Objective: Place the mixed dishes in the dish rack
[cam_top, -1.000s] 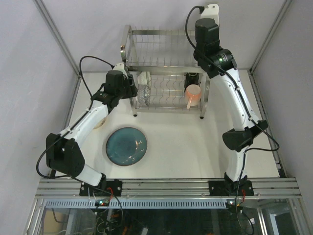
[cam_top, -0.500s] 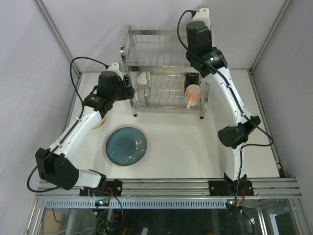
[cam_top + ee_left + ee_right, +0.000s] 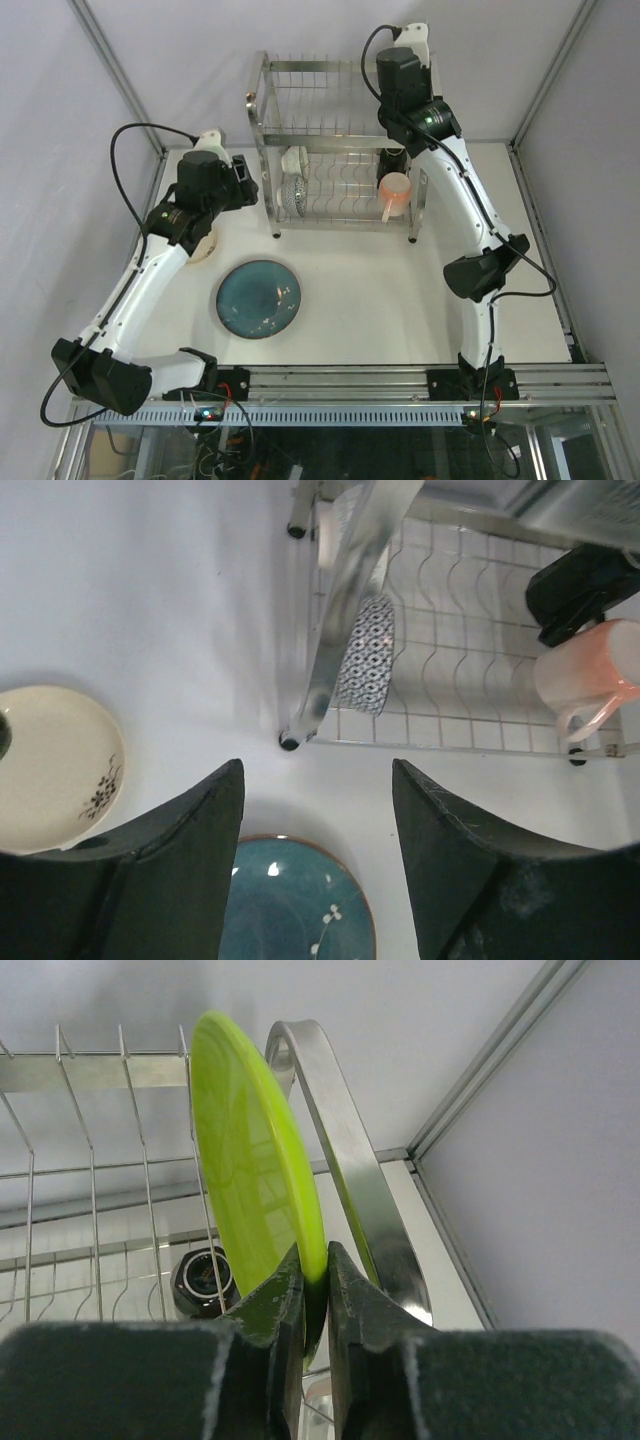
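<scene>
Right wrist view: the right gripper (image 3: 315,1285) pinches the lime-green plate (image 3: 250,1150) by its rim, upright over the upper shelf of the dish rack (image 3: 345,1150). The left gripper (image 3: 317,780) hangs spread above the table (image 3: 150,600), near the blue-grey plate (image 3: 290,910).

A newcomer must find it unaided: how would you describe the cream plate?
From the steel dish rack at the far side, look to the tabletop off its left front corner. Two plates lie there: the cream plate is the pale one with a small black mark, not the bigger blue-grey plate.
</scene>
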`<state>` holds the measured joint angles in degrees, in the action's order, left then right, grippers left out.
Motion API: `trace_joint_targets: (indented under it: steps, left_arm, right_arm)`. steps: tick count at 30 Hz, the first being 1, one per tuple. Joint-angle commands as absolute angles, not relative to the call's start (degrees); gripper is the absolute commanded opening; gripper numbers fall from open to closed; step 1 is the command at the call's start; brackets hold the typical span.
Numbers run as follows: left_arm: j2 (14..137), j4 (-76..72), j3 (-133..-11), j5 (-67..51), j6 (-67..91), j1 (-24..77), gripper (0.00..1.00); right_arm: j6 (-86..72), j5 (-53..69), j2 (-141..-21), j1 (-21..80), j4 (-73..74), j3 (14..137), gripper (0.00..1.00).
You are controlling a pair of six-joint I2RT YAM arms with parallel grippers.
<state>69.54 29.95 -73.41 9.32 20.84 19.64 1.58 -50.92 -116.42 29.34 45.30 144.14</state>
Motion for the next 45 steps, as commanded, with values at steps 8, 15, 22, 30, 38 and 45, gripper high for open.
trace_joint_targets:
  steps: [8, 15, 22, 30, 38, 45]
  left_arm:
    - [67.34, 32.85, -73.48, 12.03, 22.08, 18.19, 0.65]
    - [67.09, 34.71, -71.91, 14.17, 23.58, 17.44, 0.65]
    - [64.04, 32.72, -62.87, 11.47, 31.34, 11.50, 0.67]
    - [63.12, 32.32, -56.53, 8.61, 39.61, 3.30, 0.69]
    - [60.49, 31.35, -49.40, 6.04, 49.66, -6.18, 0.70]
    - [59.85, 27.14, -41.02, 5.06, 61.49, -12.27, 0.70]
  right_arm:
    - [-2.63, -49.48, -114.82, 30.00, 46.49, 142.53, 0.13]
    - [-2.24, -49.28, -111.41, 29.53, 45.53, 140.46, 0.30]
    - [-2.63, -46.84, -104.80, 28.19, 41.98, 133.46, 0.44]
    - [-4.00, -40.48, -97.98, 27.17, 37.94, 125.62, 0.53]
    - [-7.50, -33.79, -91.41, 26.21, 35.77, 122.36, 0.56]
    - [-12.82, -27.67, -84.30, 22.42, 34.41, 119.07, 0.58]
